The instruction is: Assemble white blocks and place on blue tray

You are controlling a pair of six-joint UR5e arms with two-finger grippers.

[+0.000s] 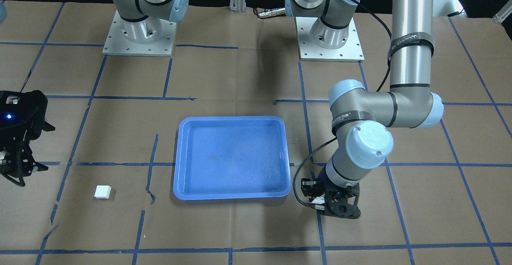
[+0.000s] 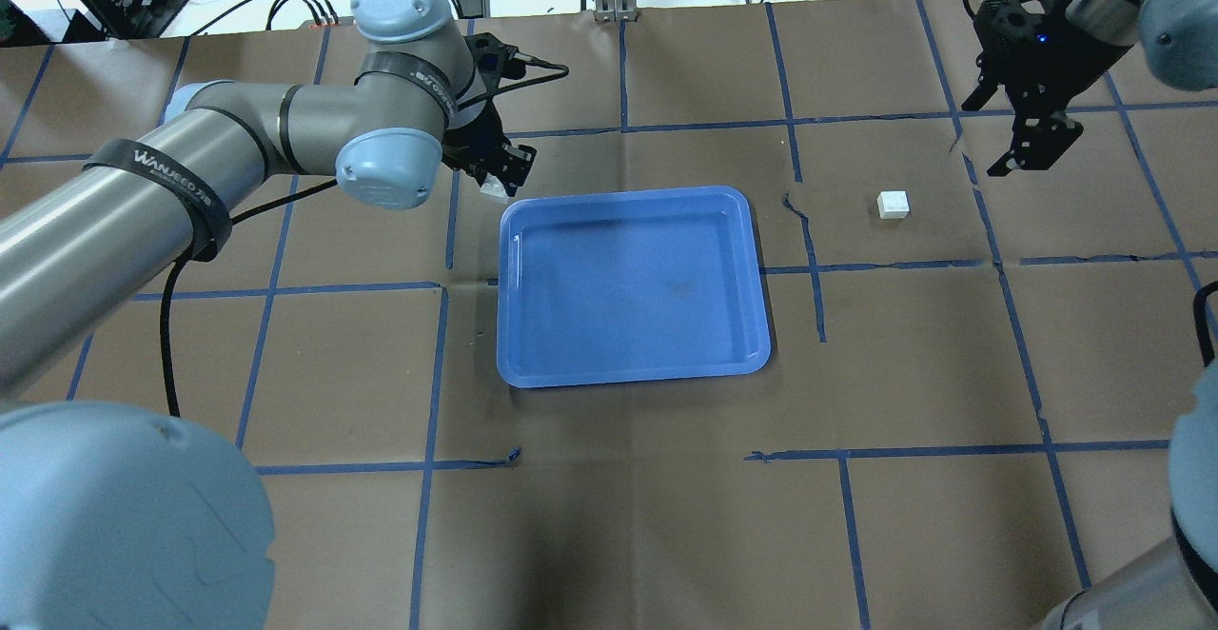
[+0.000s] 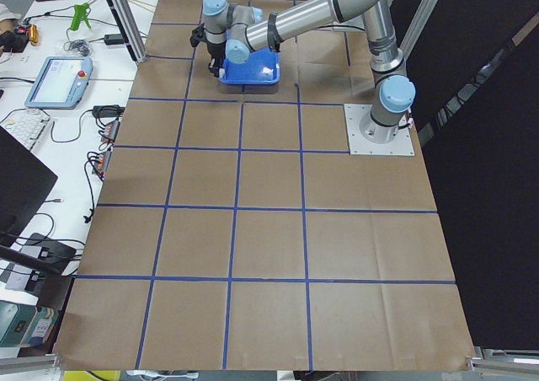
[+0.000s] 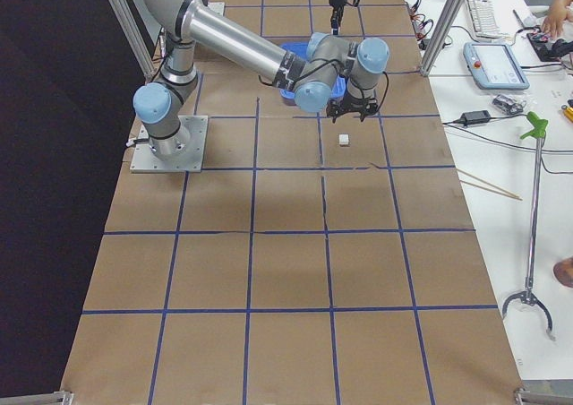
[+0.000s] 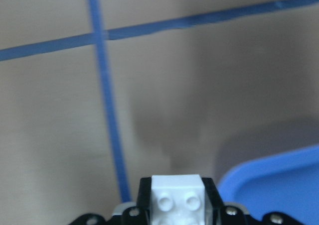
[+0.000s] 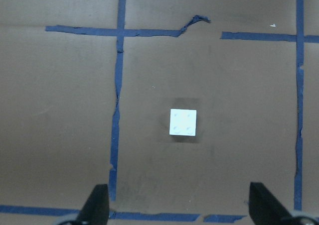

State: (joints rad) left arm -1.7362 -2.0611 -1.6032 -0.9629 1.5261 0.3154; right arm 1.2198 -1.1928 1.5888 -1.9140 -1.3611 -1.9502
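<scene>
Left gripper [image 5: 177, 191] pinching one white block [image 5: 177, 204] just beside the blue tray [image 2: 590, 325] corner, right gripper [image 6: 181, 210] spread wide above the other white block [image 6: 183, 122], studs up on the paper-covered table [image 2: 913, 344], well apart from the tray.

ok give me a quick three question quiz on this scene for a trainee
1. True or false: the blue tray holds a white block.
2. The left gripper is: A) open over the tray, B) shut on a white block, C) shut on the tray's rim.
3. Which gripper is open, its camera looking down at the loose white block on the table?

Key: 1. False, the tray is empty. 2. B. 3. The right gripper.
</scene>
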